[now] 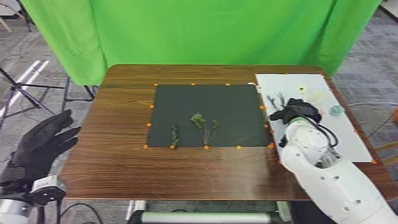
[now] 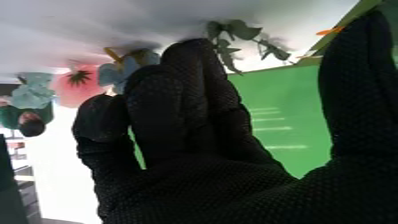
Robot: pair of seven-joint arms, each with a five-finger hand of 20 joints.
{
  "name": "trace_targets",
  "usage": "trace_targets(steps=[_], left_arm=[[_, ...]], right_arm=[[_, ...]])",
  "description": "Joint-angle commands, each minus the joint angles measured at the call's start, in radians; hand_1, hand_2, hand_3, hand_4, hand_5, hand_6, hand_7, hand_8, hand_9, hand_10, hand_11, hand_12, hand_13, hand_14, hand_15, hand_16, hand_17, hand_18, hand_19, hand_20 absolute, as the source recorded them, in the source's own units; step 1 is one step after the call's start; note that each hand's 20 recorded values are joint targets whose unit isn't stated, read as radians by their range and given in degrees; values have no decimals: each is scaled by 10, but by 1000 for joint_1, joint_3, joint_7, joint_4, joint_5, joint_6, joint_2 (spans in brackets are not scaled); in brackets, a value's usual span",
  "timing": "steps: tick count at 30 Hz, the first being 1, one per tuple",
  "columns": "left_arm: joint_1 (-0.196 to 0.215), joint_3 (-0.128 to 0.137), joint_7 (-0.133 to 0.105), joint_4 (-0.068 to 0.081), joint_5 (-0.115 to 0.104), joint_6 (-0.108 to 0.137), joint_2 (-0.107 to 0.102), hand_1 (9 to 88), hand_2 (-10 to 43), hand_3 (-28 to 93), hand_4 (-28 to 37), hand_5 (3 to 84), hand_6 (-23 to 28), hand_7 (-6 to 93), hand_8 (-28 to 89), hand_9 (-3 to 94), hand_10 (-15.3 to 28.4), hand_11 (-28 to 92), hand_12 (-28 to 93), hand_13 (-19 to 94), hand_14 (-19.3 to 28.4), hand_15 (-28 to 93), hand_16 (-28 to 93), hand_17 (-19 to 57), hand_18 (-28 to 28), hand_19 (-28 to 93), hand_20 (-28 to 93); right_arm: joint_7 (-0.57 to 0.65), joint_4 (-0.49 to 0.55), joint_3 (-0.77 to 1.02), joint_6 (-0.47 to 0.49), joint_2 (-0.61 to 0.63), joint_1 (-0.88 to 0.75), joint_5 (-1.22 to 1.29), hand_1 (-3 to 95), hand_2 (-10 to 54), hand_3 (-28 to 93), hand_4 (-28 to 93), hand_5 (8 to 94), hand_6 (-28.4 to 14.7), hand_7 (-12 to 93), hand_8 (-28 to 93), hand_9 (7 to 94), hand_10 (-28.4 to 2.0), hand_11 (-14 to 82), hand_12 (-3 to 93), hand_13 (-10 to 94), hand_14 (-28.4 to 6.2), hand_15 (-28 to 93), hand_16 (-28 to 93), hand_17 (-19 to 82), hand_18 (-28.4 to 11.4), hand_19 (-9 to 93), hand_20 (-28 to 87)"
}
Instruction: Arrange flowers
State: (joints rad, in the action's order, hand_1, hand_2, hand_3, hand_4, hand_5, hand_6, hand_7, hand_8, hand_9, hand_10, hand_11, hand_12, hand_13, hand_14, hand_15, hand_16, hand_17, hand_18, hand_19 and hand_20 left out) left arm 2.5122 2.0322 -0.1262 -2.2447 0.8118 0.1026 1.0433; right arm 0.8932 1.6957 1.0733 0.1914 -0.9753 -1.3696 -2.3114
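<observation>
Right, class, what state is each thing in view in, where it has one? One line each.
Left robot hand, open
Right robot hand, open, over white sheet
White sheet, flat
Dark mat, flat
Green sprigs, lying on mat
Pink flower, in bloom
Green curtain, hanging

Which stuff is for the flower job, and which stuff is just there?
Probably for the job:
- green sprigs on the dark mat
- pink flower
- leafy stem
- right hand, over the white sheet

Probably just there:
- green cloth behind the table
- orange dots
</observation>
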Motion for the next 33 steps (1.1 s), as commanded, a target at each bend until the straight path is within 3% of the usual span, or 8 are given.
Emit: trace_targets(steps=[1,3,6,10,14,27,31,33], left_arm=[[5,-3,1,2,1,0,4,279,-38,714,-249,281,17,237,-122,224,101,218,171,204,133,299,21,-85,194,417,92],[2,-6,3,2,2,1,4,279,-38,714,-249,281,16,237,-122,224,101,218,171,204,132,299,21,-85,194,417,92],[7,-6,2,0,0,4,3,279,-38,715,-249,281,17,237,-122,224,101,219,172,204,133,299,21,-85,194,417,92],[11,-4,2,-1,0,5,8,278,-38,716,-249,281,17,237,-122,224,101,219,171,204,133,298,21,-85,195,419,92],[11,-6,-1,-1,0,6,10,279,-38,715,-250,281,16,238,-122,224,101,218,171,204,133,298,21,-85,194,418,92],[4,-8,0,2,1,5,9,279,-35,714,-250,281,16,238,-122,224,101,220,171,205,133,299,21,-85,195,418,91],[4,-6,2,1,1,6,8,279,-35,714,-250,281,17,238,-123,224,101,220,171,205,133,299,21,-85,195,419,92],[11,-8,-7,1,-7,16,-7,278,-35,714,-250,281,17,238,-123,224,101,221,171,205,133,299,21,-85,195,419,92]], right_arm=[[17,-73,-33,20,-23,5,59,284,-95,808,-278,539,-61,513,-159,589,-143,624,436,627,-109,798,317,300,-225,912,542],[16,-81,-27,21,-30,3,93,341,-95,788,-280,559,-38,534,42,633,-136,621,446,657,-102,796,331,313,-225,920,534],[5,-82,-20,29,-33,-5,114,432,-95,762,-281,615,-5,562,130,699,-117,588,515,703,-92,801,339,345,-225,931,547],[-9,-67,4,53,-39,-22,173,470,-95,774,-282,674,13,560,148,767,-101,585,528,747,-84,807,354,382,-225,932,585],[-45,-54,13,17,-36,-43,170,468,-95,805,-275,686,11,552,163,778,-98,583,541,756,-82,811,360,390,-227,932,601],[-242,77,20,-304,35,-116,63,432,-95,835,-186,681,-7,586,213,788,-100,637,534,763,-85,848,376,397,-230,932,650],[-272,141,31,-311,43,-143,67,429,-95,836,-180,684,-7,590,216,789,-100,643,531,766,-85,852,377,398,-230,932,657],[-286,166,32,-306,44,-157,73,429,-95,836,-179,684,-7,591,216,790,-100,644,529,767,-85,852,378,399,-230,932,659]])
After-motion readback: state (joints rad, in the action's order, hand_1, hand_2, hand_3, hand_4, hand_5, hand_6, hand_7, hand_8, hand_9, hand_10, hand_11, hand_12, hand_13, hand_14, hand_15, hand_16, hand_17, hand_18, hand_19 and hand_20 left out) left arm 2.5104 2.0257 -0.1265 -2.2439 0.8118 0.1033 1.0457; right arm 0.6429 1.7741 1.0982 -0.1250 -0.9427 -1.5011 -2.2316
